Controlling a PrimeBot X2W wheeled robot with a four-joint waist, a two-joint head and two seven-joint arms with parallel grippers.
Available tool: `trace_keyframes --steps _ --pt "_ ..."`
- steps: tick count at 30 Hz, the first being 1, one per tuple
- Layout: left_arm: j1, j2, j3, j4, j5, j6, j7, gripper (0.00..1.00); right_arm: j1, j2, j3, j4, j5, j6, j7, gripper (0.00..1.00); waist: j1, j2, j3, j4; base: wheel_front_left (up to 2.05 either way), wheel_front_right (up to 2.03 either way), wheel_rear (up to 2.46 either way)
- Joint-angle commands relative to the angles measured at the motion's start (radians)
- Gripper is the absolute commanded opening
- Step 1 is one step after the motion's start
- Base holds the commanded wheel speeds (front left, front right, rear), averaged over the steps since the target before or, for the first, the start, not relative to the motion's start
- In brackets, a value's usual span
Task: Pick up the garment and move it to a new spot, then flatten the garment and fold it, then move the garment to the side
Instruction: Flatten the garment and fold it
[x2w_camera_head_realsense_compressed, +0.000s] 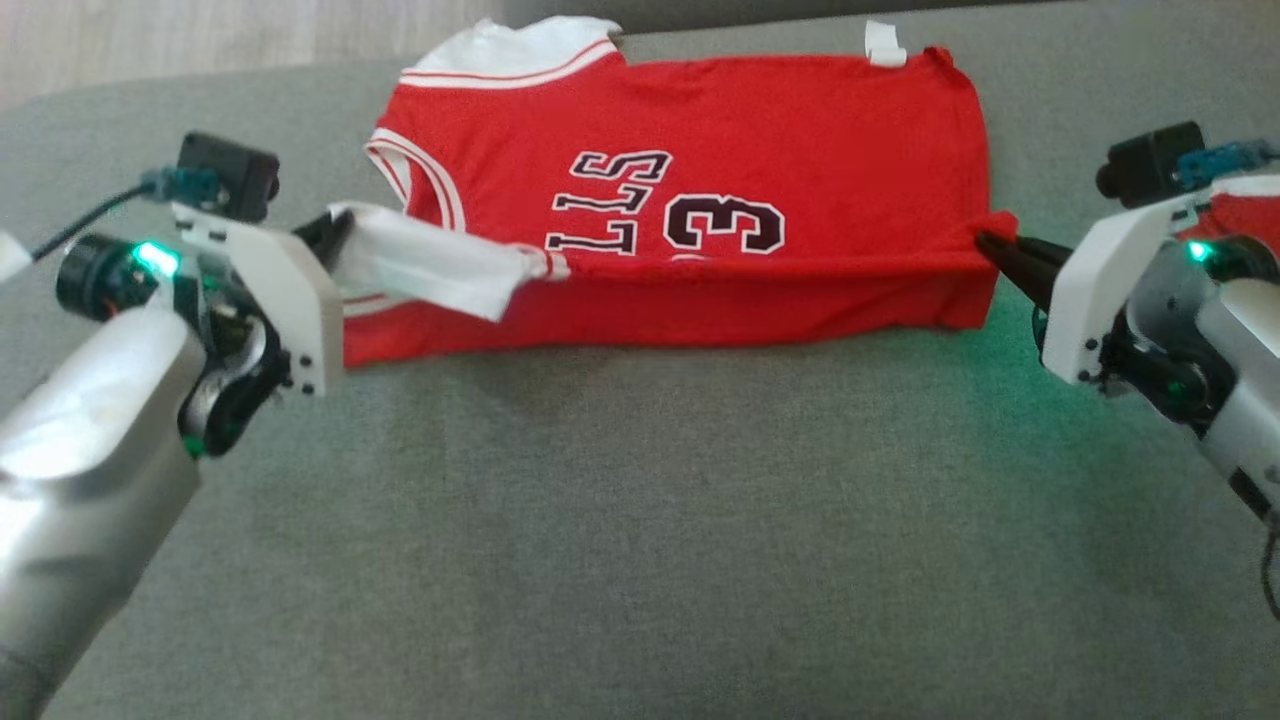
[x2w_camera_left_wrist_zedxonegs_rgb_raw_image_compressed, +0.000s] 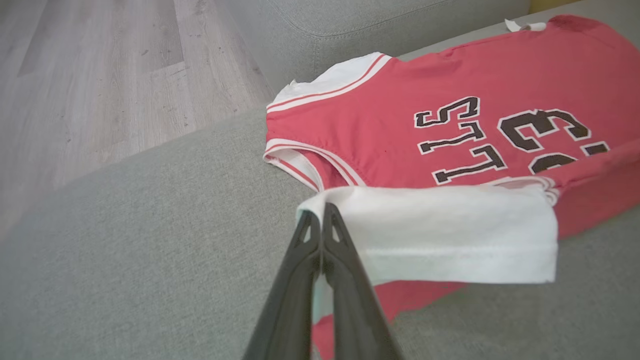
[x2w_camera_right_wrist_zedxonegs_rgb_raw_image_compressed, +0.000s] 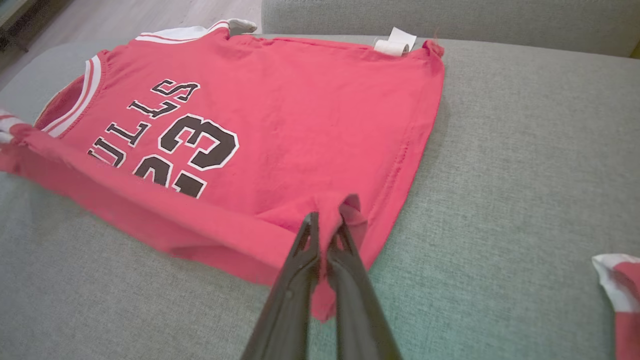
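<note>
The garment (x2w_camera_head_realsense_compressed: 760, 130) is a red basketball jersey with white trim and black lettering, spread on the grey sofa cushion (x2w_camera_head_realsense_compressed: 640, 520). Its near edge is lifted and held taut between both grippers. My left gripper (x2w_camera_head_realsense_compressed: 335, 225) is shut on the white shoulder strap (x2w_camera_left_wrist_zedxonegs_rgb_raw_image_compressed: 440, 235) at the jersey's left end; in the left wrist view my left gripper (x2w_camera_left_wrist_zedxonegs_rgb_raw_image_compressed: 322, 212) pinches that strap's corner. My right gripper (x2w_camera_head_realsense_compressed: 985, 242) is shut on the red hem corner at the right end. The right wrist view has my right gripper (x2w_camera_right_wrist_zedxonegs_rgb_raw_image_compressed: 325, 225) clamping that bunched red corner (x2w_camera_right_wrist_zedxonegs_rgb_raw_image_compressed: 350, 205).
Wooden floor (x2w_camera_left_wrist_zedxonegs_rgb_raw_image_compressed: 90, 80) lies beyond the cushion's far left edge. The sofa backrest (x2w_camera_right_wrist_zedxonegs_rgb_raw_image_compressed: 450, 15) rises behind the jersey. Another red and white cloth piece (x2w_camera_right_wrist_zedxonegs_rgb_raw_image_compressed: 620, 290) lies at the right. Bare grey cushion stretches in front of the jersey.
</note>
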Motion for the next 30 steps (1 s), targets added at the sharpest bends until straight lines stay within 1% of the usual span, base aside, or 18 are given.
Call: trace_keyframes --steps 1,4,5,10,11,12,13,15,17,20,22,23,26,27,28,30 --pt "-0.077 0.024 0.046 0.011 0.013 -0.009 -0.009 0.0 -0.028 -0.002 -0.005 -0.002 -0.009 -0.001 -0.018 0.0 -0.0003 0.0 0.021 -0.014 0.0 0.0 0.0" --pt "-0.112 -0.005 0.044 0.075 0.023 -0.017 -0.022 0.0 -0.051 0.021 0.002 0.018 -0.012 -0.001 -0.026 0.0 -0.0003 0.0 0.04 -0.022 0.0 0.0 0.0" --pt "-0.112 -0.005 0.044 0.075 0.023 -0.017 -0.022 0.0 -0.051 0.021 0.002 0.018 -0.012 -0.001 -0.026 0.0 -0.0003 0.0 0.04 -0.022 0.0 0.0 0.0" --pt "-0.159 -0.049 0.041 0.173 0.047 -0.013 -0.066 0.0 -0.087 0.05 0.016 0.048 -0.017 -0.001 -0.047 0.0 -0.0003 0.0 0.066 -0.028 0.0 0.0 0.0" --pt "-0.168 -0.059 0.042 0.191 0.051 -0.01 -0.08 0.31 -0.094 0.053 0.016 0.058 -0.019 -0.001 -0.057 0.0 -0.0003 0.0 0.07 -0.027 0.0 0.0 0.0" --pt "-0.176 -0.069 0.04 0.208 0.058 -0.008 -0.093 1.0 -0.102 0.057 0.016 0.071 -0.025 -0.001 -0.071 0.0 -0.0003 0.0 0.074 -0.026 0.0 0.0 0.0" --pt "-0.182 -0.08 0.04 0.226 0.063 -0.003 -0.106 1.0 -0.108 0.06 0.014 0.088 -0.032 -0.001 -0.088 0.99 -0.0003 0.0 0.077 -0.025 0.0 0.0 0.0" --pt "-0.194 -0.102 0.044 0.255 0.067 0.002 -0.139 1.0 -0.12 0.07 0.012 0.115 -0.042 -0.001 -0.119 1.0 -0.0003 0.0 0.081 -0.021 0.0 0.0 0.0" --pt "-0.203 -0.128 0.071 0.276 0.055 0.01 -0.208 1.0 -0.133 0.078 -0.007 0.138 -0.048 -0.001 -0.184 1.0 -0.0003 0.0 0.082 -0.016 0.0 0.0 0.0" --pt "-0.205 -0.173 0.16 0.304 0.015 0.048 -0.403 1.0 -0.135 0.109 -0.081 0.16 -0.01 -0.001 -0.331 1.0 -0.0003 0.0 0.069 -0.01 0.0 0.0 0.0" --pt "-0.193 -0.202 0.204 0.315 -0.003 0.054 -0.53 1.0 -0.134 0.123 -0.114 0.167 -0.006 -0.001 -0.43 1.0 -0.0003 0.0 0.057 -0.007 0.0 0.0 0.0" --pt "-0.184 -0.215 0.222 0.317 -0.01 0.052 -0.576 1.0 -0.13 0.13 -0.125 0.17 -0.009 -0.001 -0.469 1.0 -0.0003 0.0 0.048 -0.005 0.0 0.0 0.0" --pt "-0.149 -0.24 0.268 0.292 0.004 0.054 -0.627 1.0 -0.112 0.143 -0.181 0.186 -0.037 -0.001 -0.527 1.0 -0.0003 0.0 0.018 0.001 0.0 0.0 0.0" --pt "-0.137 -0.242 0.297 0.257 0.028 0.064 -0.629 1.0 -0.107 0.147 -0.218 0.194 -0.054 -0.001 -0.532 1.0 -0.0003 0.0 0.008 0.003 0.0 0.0 0.0" --pt "-0.114 -0.246 0.338 0.204 0.059 0.077 -0.63 1.0 -0.105 0.15 -0.284 0.188 -0.082 -0.001 -0.533 1.0 -0.0003 0.0 0.0 0.005 0.0 0.0 0.0" --pt "-0.03 -0.262 0.429 0.084 0.124 0.097 -0.63 1.0 -0.068 0.174 -0.462 0.161 -0.158 -0.001 -0.533 1.0 -0.0003 0.0 -0.019 0.005 0.0 0.0 0.0"
